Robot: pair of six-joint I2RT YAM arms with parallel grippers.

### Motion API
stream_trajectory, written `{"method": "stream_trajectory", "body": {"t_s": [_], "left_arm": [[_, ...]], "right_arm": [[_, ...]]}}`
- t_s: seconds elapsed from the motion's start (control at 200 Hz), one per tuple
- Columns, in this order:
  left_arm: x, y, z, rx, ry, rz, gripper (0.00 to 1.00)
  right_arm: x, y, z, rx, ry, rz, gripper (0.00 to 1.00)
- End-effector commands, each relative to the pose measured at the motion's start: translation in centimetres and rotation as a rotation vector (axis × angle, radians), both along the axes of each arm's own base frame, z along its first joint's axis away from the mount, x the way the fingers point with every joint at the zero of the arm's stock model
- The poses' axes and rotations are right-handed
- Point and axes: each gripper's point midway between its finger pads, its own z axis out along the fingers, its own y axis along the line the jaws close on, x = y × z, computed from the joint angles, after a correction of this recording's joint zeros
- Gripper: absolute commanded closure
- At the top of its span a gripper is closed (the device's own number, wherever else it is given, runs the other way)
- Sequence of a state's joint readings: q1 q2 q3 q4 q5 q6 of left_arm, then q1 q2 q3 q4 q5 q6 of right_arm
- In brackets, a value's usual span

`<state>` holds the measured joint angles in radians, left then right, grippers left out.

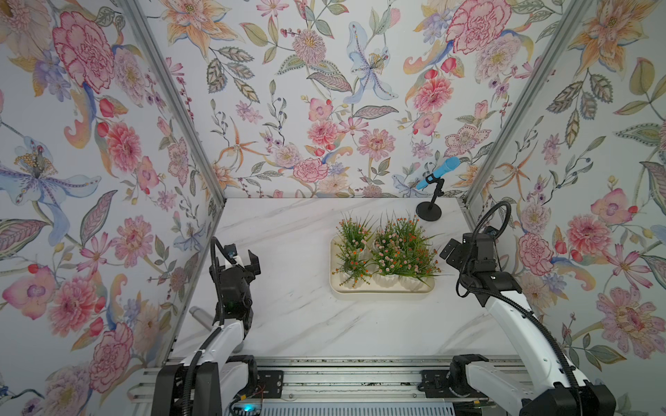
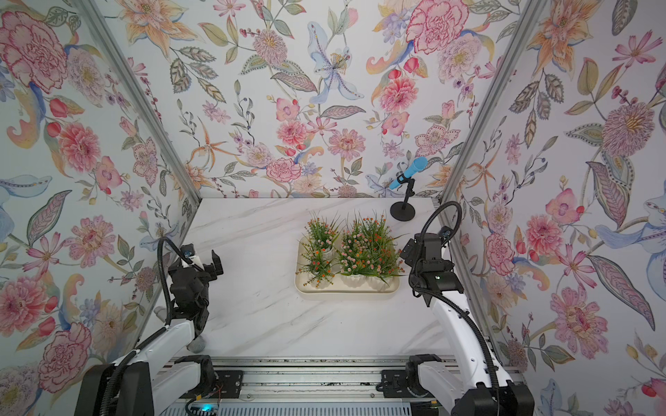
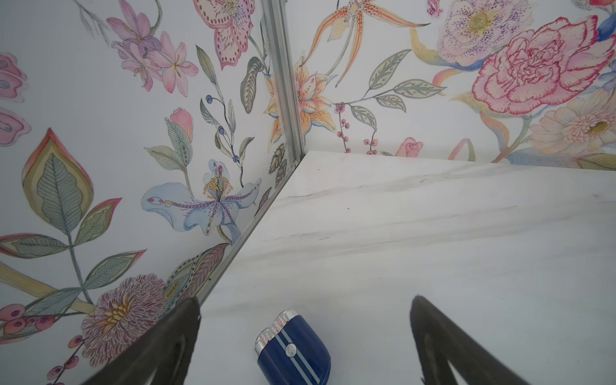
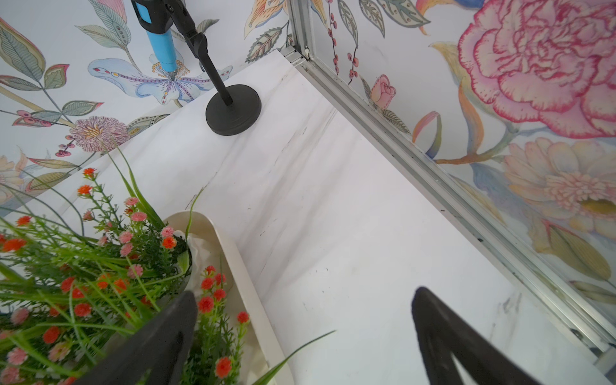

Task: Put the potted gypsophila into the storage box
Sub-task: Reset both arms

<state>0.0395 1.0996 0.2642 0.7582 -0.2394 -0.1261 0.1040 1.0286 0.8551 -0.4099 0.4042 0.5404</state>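
Observation:
Several potted gypsophila (image 1: 391,248) (image 2: 356,248) stand close together inside the cream storage box (image 1: 382,290) (image 2: 346,290), right of the table's middle in both top views. White ribbed pots (image 1: 391,279) show along its near side. My right gripper (image 1: 448,252) (image 2: 409,252) hovers open just right of the box. The right wrist view has the gripper (image 4: 305,293) empty above bare table, the box rim (image 4: 248,276) and blooms (image 4: 100,276) beside one finger. My left gripper (image 1: 248,261) (image 2: 213,264) is open and empty at the table's left side, far from the box.
A blue microphone on a black round-based stand (image 1: 429,210) (image 4: 233,113) stands behind the box at the back right. A small blue device with silver stripes (image 3: 293,350) lies on the table below my left gripper (image 3: 305,301). Floral walls close in three sides.

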Motion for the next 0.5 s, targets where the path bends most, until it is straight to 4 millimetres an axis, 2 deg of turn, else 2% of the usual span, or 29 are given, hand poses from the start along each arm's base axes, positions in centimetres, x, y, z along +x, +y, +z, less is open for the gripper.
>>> {"method": "stream_trajectory", "body": {"t_s": [0.0, 0.105, 0.185, 0.28, 0.365, 0.485, 0.495], "left_arm": [[0.7, -0.1, 2.2, 0.009, -0.145, -0.014, 0.00], [0.8, 0.0, 1.2, 0.001, -0.179, -0.011, 0.00], [1.5, -0.5, 0.0, 0.013, -0.144, -0.045, 0.00], [1.2, -0.5, -0.9, 0.009, -0.157, -0.042, 0.00], [1.2, -0.7, -1.1, 0.016, -0.148, -0.056, 0.00], [1.4, -1.3, -0.4, 0.033, -0.181, -0.091, 0.00], [1.0, -1.5, -1.1, 0.033, -0.161, -0.100, 0.00]], "right_arm": [[-0.8, 0.0, 0.3, 0.032, -0.015, -0.025, 0.00], [-1.2, 0.2, 0.4, 0.031, 0.000, -0.022, 0.00], [-1.8, 0.0, 1.1, 0.021, 0.004, -0.031, 0.00], [-2.5, -0.4, 2.1, 0.008, -0.019, -0.049, 0.00], [-3.0, -0.7, 2.6, 0.011, -0.045, -0.067, 0.00], [-3.3, -0.9, 2.5, 0.026, -0.057, -0.089, 0.00], [-3.3, -0.9, 2.4, 0.026, -0.054, -0.090, 0.00]]}}
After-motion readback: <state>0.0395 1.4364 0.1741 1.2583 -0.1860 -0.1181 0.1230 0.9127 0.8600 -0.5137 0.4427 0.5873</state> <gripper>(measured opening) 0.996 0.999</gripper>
